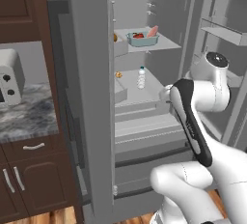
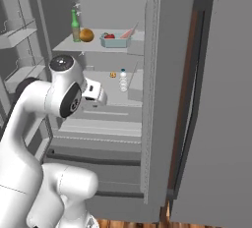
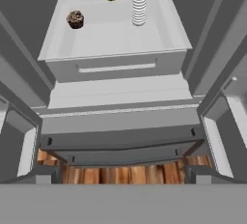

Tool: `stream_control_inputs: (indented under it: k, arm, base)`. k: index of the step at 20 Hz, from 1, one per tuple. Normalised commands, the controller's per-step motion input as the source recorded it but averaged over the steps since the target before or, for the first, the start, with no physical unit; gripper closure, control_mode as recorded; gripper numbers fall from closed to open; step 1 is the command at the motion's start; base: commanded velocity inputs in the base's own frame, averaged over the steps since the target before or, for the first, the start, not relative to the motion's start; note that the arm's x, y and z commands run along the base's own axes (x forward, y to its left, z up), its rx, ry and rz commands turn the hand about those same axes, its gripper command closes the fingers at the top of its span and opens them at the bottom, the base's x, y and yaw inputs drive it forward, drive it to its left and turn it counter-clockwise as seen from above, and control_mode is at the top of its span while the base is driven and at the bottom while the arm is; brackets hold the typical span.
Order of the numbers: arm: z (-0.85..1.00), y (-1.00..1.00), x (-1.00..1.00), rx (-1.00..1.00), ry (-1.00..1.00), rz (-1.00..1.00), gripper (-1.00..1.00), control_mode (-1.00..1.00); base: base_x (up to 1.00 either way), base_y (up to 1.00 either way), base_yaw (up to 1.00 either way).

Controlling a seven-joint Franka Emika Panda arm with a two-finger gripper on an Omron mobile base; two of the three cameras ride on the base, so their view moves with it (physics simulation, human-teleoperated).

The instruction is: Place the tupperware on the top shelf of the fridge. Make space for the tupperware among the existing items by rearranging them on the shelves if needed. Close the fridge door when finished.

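Tupperware (image 1: 143, 38) already up on the top shelf (image 1: 164, 46), above and beyond the gripper (image 2: 93, 92). Gripper wide, holding nothing. Best backed clear of the fridge (image 1: 89, 97), then swung to the open door (image 2: 216, 124), pushing slowly, squarely.

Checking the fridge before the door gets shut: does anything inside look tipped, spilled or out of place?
Nothing stands out. The tupperware sits flat on the top shelf beside an upright green bottle and an orange item. Below, the clear bottle stands upright and two small lumps lie apart from it. No spills show.
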Motion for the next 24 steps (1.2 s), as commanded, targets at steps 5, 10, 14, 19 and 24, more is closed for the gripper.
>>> stream_control_inputs:
  k: [5,10,14,19,24]
  arm:
    - [-0.13,0.29,-0.39,-0.08,-0.06,0.26,-1.00,-1.00]
    - [0.00,0.96,-0.12,-0.31,0.00,0.17,-1.00,-1.00]
    - [-0.16,1.00,-0.09,-0.35,0.00,0.01,-1.00,-1.00]
    - [-0.06,1.00,-0.17,-0.34,0.00,0.03,-1.00,-1.00]
    - [-0.18,1.00,-0.06,-0.46,0.01,0.01,-1.00,-1.00]
  base:
    - [0.00,0.00,0.00]
    - [0.00,0.00,0.00]
    - [0.00,0.00,0.00]
    - [0.00,0.00,0.00]
    - [0.00,0.00,0.00]
